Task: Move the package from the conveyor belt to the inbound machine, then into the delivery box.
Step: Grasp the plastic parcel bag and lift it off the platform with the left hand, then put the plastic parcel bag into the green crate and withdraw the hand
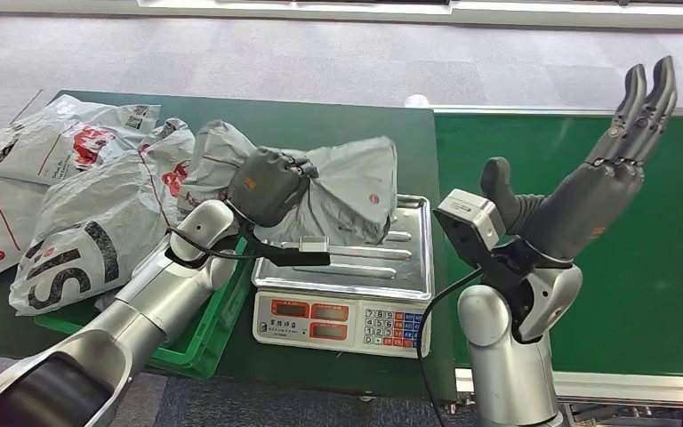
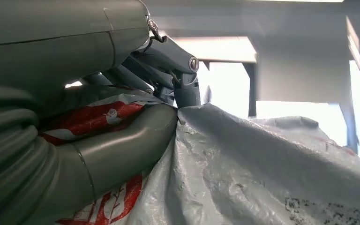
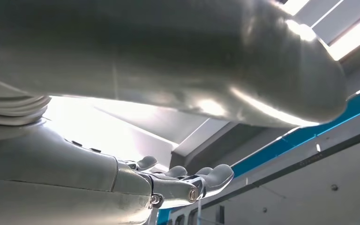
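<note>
- The left hand (image 1: 267, 185) grips a grey plastic package (image 1: 356, 191) from above, fingers closed into the crumpled film; in the left wrist view the thumb (image 2: 136, 136) presses against the film beside a red print, and the darker fingers (image 2: 178, 70) curl over the fold of the package (image 2: 262, 168)
- The package hangs from the left hand above the steel tray of the scale (image 1: 409, 267), its bulk toward the tray's back and left; the scale stands on the dark green table (image 1: 338, 124), its front panel with red displays and a keypad facing the robot
- The right hand (image 1: 587, 169) is raised over the green conveyor belt (image 1: 658, 267), holding nothing; its fingers are straight and close together, pointing up and away, thumb set apart; in the right wrist view the fingertips (image 3: 215, 176) stretch toward a ceiling with a blue band
- Left of the scale, a green crate (image 1: 204, 342) sits at the table's near edge; several more grey bags (image 1: 80, 196) with red and black print are heaped on and behind it
</note>
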Robot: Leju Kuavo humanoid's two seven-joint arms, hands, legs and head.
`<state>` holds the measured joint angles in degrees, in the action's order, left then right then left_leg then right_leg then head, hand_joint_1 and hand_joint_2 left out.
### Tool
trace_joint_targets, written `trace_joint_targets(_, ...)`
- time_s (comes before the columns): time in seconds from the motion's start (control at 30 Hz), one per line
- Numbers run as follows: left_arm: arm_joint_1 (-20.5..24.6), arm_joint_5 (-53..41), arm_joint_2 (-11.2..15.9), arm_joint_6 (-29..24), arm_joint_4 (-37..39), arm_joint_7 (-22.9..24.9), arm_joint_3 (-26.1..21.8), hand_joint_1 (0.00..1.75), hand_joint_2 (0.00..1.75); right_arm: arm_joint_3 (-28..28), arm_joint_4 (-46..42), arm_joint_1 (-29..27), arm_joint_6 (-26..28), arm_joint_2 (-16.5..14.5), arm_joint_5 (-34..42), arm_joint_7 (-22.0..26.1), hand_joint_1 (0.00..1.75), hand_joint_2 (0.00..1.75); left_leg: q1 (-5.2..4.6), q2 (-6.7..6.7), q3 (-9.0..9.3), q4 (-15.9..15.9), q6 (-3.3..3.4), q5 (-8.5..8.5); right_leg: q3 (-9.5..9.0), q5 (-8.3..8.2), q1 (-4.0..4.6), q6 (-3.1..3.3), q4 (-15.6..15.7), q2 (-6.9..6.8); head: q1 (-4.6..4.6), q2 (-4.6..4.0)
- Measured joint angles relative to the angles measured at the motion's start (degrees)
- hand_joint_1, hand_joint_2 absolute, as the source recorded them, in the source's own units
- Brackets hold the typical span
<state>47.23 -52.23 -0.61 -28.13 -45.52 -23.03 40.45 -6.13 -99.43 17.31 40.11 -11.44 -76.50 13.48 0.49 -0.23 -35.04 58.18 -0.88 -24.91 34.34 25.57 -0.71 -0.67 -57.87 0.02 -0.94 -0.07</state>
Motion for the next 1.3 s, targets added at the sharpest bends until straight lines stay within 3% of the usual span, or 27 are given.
trace_joint_targets(0.1, -2.5, 0.0, 0.5, -6.7, -12.7, 4.6, -8.0, 1.75, 1.75, 0.5, -1.6, -1.8, 0.0, -0.2, 0.1, 1.3, 0.00, 0.00, 0.00, 0.15, -0.06, 0.0, 0.00, -0.07, 0.09, 0.01, -0.01, 0.01, 0.0, 0.12, 0.01, 0.00)
trace_joint_targets(0.27, -6.3, -4.1, 1.6, -8.0, -26.7, 7.3, -18.4, 1.75, 1.75, 0.7, -2.2, -2.4, 0.0, -1.2, 0.3, 3.1, 0.00, 0.00, 0.01, 0.28, -0.04, 0.0, -0.05, -0.08, 0.16, 0.06, 0.12, 0.08, 0.0, 0.20, 0.00, 0.00)
trace_joint_targets(0.57, -8.9, -8.1, 2.4, -8.7, -35.0, 8.5, -24.4, 1.74, 1.75, 0.8, -2.2, -2.3, 0.0, -2.1, 0.5, 3.6, 0.00, 0.00, 0.05, 0.24, -0.06, 0.0, -0.10, -0.03, 0.10, 0.04, 0.12, 0.13, 0.0, 0.13, 0.00, 0.00)
trace_joint_targets(0.6, -9.1, -10.2, 2.4, -9.0, -35.0, 9.3, -25.0, 1.67, 1.75, 0.8, -2.2, -2.2, 0.0, -2.2, 0.5, 3.6, 0.00, 0.00, 0.05, 0.24, -0.06, 0.0, -0.10, -0.03, 0.10, 0.04, 0.12, 0.13, 0.0, 0.13, 0.00, 0.00)
trace_joint_targets(0.67, -9.3, -18.0, 2.5, -8.1, -34.9, 12.3, -26.6, 0.83, 1.75, 0.8, -2.1, -1.9, 0.0, -2.4, 0.5, 3.5, 0.00, 0.00, 0.05, 0.24, -0.07, 0.0, -0.10, -0.03, 0.11, 0.04, 0.13, 0.13, 0.0, 0.13, 0.00, 0.00)
trace_joint_targets(0.73, -9.5, -28.1, 3.0, -4.1, -33.8, 17.5, -28.1, 0.03, 0.87, 0.8, -1.9, -1.4, 0.0, -2.5, 0.3, 3.2, 0.00, 0.00, 0.05, 0.23, -0.06, 0.0, -0.10, -0.03, 0.11, 0.04, 0.13, 0.13, 0.0, 0.13, 0.00, 0.00)
trace_joint_targets(0.8, -9.4, -33.3, 4.0, 3.2, -31.0, 25.4, -28.4, 0.00, 0.00, 0.8, -1.6, -0.7, 0.0, -2.5, 0.2, 2.4, 0.00, 0.00, 0.05, 0.25, -0.03, 0.0, -0.11, -0.02, 0.13, 0.02, 0.14, 0.16, 0.0, 0.15, 0.00, 0.00)
trace_joint_targets(0.87, -9.3, -33.9, 5.4, 8.8, -26.6, 33.3, -27.6, 0.00, 0.00, 0.7, -1.3, -0.2, -0.1, -2.5, -0.1, 1.4, 0.00, 0.00, 0.06, 0.31, -0.02, 0.0, -0.16, 0.00, 0.17, -0.02, 0.18, 0.23, 0.0, 0.20, -0.01, 0.00)
trace_joint_targets(0.97, -9.3, -33.9, 6.6, 9.7, -20.4, 39.2, -26.2, 0.00, 0.00, 0.6, -0.9, 0.2, -0.1, -2.5, -0.7, 0.3, 0.00, 0.00, 0.11, 0.28, -0.04, 0.0, -0.23, 0.06, 0.18, -0.04, 0.24, 0.26, 0.0, 0.20, -0.02, 0.00)
trace_joint_targets(1.3, -9.2, -33.9, 7.8, 11.1, -11.7, 42.1, -25.5, 0.00, 0.00, 0.1, -0.6, 0.3, -0.1, -2.5, -1.5, -1.4, 0.00, 0.00, 0.10, 0.25, -0.13, 0.0, -0.23, 0.04, 0.23, -0.03, 0.23, 0.26, 0.0, 0.19, -0.02, 0.00)
